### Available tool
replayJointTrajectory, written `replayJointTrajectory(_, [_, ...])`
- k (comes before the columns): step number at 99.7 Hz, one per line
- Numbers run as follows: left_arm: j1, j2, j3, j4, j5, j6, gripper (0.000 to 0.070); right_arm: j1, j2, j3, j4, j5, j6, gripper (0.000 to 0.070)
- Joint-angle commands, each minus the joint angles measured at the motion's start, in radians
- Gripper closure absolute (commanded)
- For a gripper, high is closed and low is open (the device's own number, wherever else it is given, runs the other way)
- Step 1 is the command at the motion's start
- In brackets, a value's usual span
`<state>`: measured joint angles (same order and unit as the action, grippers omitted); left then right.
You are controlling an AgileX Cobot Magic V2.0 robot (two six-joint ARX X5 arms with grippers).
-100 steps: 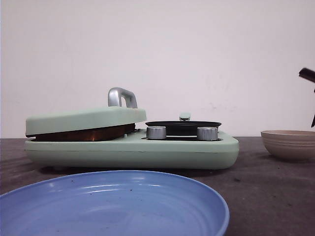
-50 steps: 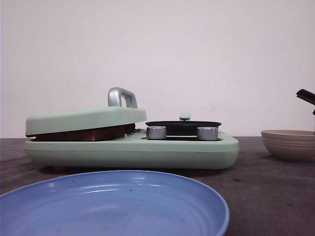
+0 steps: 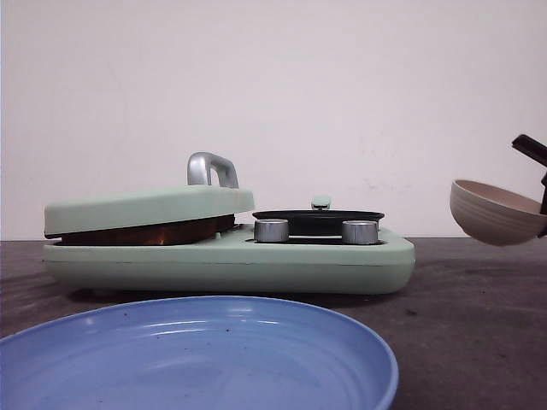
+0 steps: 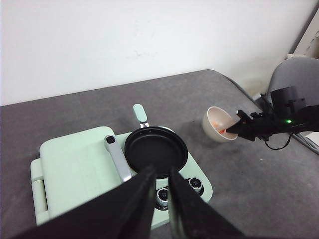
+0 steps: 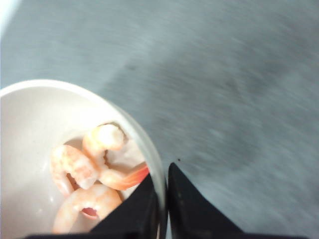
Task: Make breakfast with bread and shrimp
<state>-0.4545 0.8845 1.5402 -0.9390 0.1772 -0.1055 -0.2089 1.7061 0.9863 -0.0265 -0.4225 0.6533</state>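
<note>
Clearly, the right gripper (image 5: 163,199) pinches the tilted bowl (image 3: 496,211) rim at 3 o'clock; shrimp (image 5: 94,172) could spill; left gripper (image 4: 160,186) nearly closed, empty.

We note the blue plate (image 3: 197,354) cut off by the front view's lower edge. The right gripper (image 3: 540,179) is clipped at that view's right edge. The table (image 5: 239,84) under the right wrist is blurred. No bread is discernible beneath the cooker's lid (image 3: 145,207).
</note>
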Motion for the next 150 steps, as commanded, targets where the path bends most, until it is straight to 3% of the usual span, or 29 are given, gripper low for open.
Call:
replayJointTrajectory(1, [-0.005, 0.007, 0.018, 0.012, -0.005, 0.015, 0.07, 0.013, -0.014, 0.011, 0.041, -0.016, -0.034, 0.0697])
replayJointTrajectory(34, [-0.005, 0.006, 0.018, 0.012, -0.005, 0.016, 0.07, 0.225, -0.057, 0.127, 0.054, 0.021, -0.177, 0.0697])
replayJointTrajectory(67, [-0.005, -0.009, 0.018, 0.008, -0.005, 0.016, 0.07, 0.536, -0.056, 0.266, 0.059, 0.355, -0.465, 0.0697])
replayJointTrajectory(93, [-0.016, -0.032, 0.018, -0.001, -0.005, 0.028, 0.07, 0.676, -0.047, 0.285, 0.151, 0.598, -0.743, 0.0697])
replayJointTrajectory(122, [-0.046, -0.042, 0.018, -0.014, -0.005, 0.042, 0.07, 0.71, -0.028, 0.285, 0.166, 0.796, -0.915, 0.0697])
replayJointTrajectory(139, [-0.058, -0.042, 0.018, -0.016, -0.005, 0.042, 0.07, 0.718, -0.017, 0.285, 0.21, 0.87, -1.046, 0.0697])
replayJointTrajectory(150, [-0.061, -0.042, 0.018, -0.023, -0.005, 0.042, 0.07, 0.73, -0.013, 0.285, 0.237, 0.877, -1.127, 0.0697])
